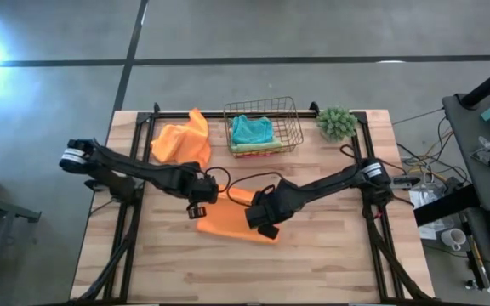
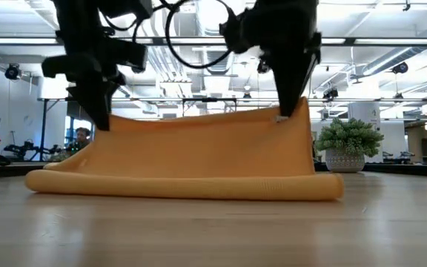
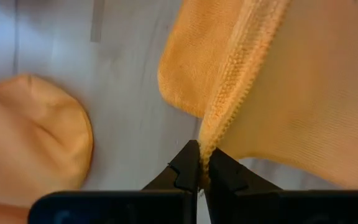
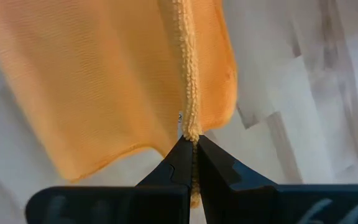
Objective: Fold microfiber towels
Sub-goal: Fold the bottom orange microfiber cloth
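Nearest to us in the low view, an orange towel (image 2: 191,159) lies across the wooden table (image 2: 213,230), its lower fold resting on the boards and its back half lifted upright by two corners. We see the left gripper (image 3: 202,163) with its jaws pressed together on the hemmed edge of one corner, and the right gripper (image 4: 191,149) clamped the same way on the other corner. From above, the towel (image 1: 228,223) sits near the middle of the table, both arms reaching in over it from either side.

Behind the left arm, a second orange towel (image 1: 182,140) lies crumpled at the far side of the table. Just beside it stands a wire basket (image 1: 262,106) holding a teal towel (image 1: 252,129) on top of other folded cloths. We also see a small green plant (image 1: 337,123) near the far right corner, well apart from the grippers.
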